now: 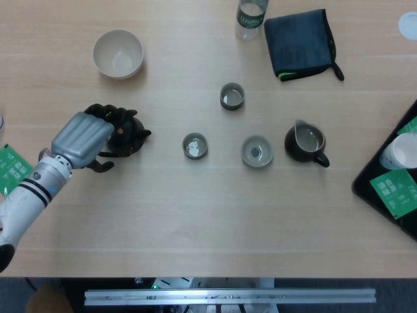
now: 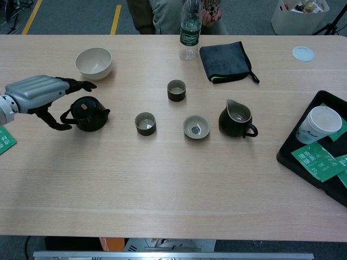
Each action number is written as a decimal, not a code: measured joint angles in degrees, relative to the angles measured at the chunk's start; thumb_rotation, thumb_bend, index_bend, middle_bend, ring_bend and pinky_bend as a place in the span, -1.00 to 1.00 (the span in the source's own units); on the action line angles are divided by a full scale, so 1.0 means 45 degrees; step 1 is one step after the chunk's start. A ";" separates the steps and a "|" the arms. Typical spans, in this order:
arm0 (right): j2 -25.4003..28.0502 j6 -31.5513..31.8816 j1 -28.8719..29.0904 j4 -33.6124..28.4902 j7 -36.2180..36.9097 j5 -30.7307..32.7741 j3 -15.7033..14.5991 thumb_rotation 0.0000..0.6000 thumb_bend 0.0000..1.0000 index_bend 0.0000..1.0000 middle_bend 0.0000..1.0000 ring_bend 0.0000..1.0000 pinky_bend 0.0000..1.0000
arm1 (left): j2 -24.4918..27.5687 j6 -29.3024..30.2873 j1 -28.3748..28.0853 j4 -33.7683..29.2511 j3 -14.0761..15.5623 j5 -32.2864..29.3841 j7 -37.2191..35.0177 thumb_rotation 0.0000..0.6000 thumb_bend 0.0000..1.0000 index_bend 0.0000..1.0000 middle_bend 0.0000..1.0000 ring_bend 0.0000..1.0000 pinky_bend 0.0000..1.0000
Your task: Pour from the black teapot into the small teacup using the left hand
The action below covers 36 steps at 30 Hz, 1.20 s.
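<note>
Matt black teapot (image 2: 88,114) on a smooth light wood table (image 2: 162,179).

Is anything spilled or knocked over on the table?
No, nothing looks spilled or tipped. The black teapot stands upright with the left hand spread above it, and the three small teacups, the pitcher and the white bowl all sit upright on a dry wooden table.
</note>
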 measured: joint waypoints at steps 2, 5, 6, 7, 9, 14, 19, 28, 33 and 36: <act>0.0000 0.0004 -0.0009 0.0036 0.0037 0.0025 0.0009 1.00 -1.00 -0.28 -0.23 -0.54 -0.54 | -0.0255 -0.0032 0.0001 0.0179 -0.0003 -0.0130 0.0079 1.00 -0.59 -1.00 -0.76 -0.80 -0.73; 0.0003 0.0007 -0.0019 0.0072 0.0080 0.0042 0.0016 1.00 -1.00 -0.28 -0.23 -0.54 -0.54 | -0.0570 -0.0070 0.0011 0.0439 -0.0009 -0.0288 0.0134 1.00 -0.59 -1.00 -0.76 -0.80 -0.73; 0.0002 0.0003 -0.0019 0.0083 0.0093 0.0047 0.0018 1.00 -1.00 -0.28 -0.23 -0.54 -0.54 | -0.0657 -0.0059 0.0020 0.0516 -0.0017 -0.0319 0.0135 1.00 -0.59 -1.00 -0.76 -0.80 -0.73; -0.0001 -0.0002 -0.0018 0.0094 0.0105 0.0053 0.0021 1.00 -1.00 -0.28 -0.23 -0.54 -0.54 | -0.0746 -0.0028 0.0033 0.0598 -0.0034 -0.0347 0.0131 1.00 -0.59 -1.00 -0.76 -0.80 -0.73; -0.0011 -0.0013 -0.0015 0.0113 0.0125 0.0058 0.0025 1.00 -1.00 -0.28 -0.23 -0.54 -0.54 | -0.0949 0.0127 0.0075 0.0806 -0.0106 -0.0397 0.0100 1.00 -0.59 -1.00 -0.75 -0.81 -0.73; -0.0053 -0.0043 -0.0002 0.0158 0.0169 0.0059 0.0030 1.00 -1.00 -0.28 -0.23 -0.54 -0.54 | -0.1271 0.0424 0.0130 0.1287 -0.0399 -0.0596 -0.0027 1.00 -0.59 -1.00 -0.73 -0.80 -0.73; -0.0073 -0.0044 0.0012 0.0188 0.0191 0.0068 0.0055 1.00 -1.00 -0.28 -0.23 -0.54 -0.54 | -0.1088 0.0507 0.0064 0.1333 -0.0713 -0.0801 -0.0136 1.00 -0.59 -1.00 -0.71 -0.80 -0.73; -0.0172 -0.0122 0.0029 0.0333 0.0303 0.0127 0.0060 1.00 -1.00 -0.28 -0.23 -0.54 -0.54 | -0.0741 0.0613 -0.0270 0.1208 -0.1338 -0.1208 0.0076 1.00 -0.59 -0.90 -0.65 -0.78 -0.73; -0.0209 -0.0061 -0.0015 0.0439 0.0415 0.0168 0.0078 1.00 -1.00 -0.28 -0.23 -0.54 -0.54 | -0.0919 0.0453 -0.0551 0.1564 -0.1645 -0.1668 0.0239 1.00 -0.59 -0.88 -0.61 -0.76 -0.73; -0.0230 -0.0043 -0.0041 0.0492 0.0459 0.0190 0.0077 1.00 -1.00 -0.28 -0.23 -0.54 -0.54 | -0.1201 0.0371 -0.0687 0.1901 -0.1802 -0.2042 0.0357 1.00 -0.59 -0.87 -0.60 -0.76 -0.73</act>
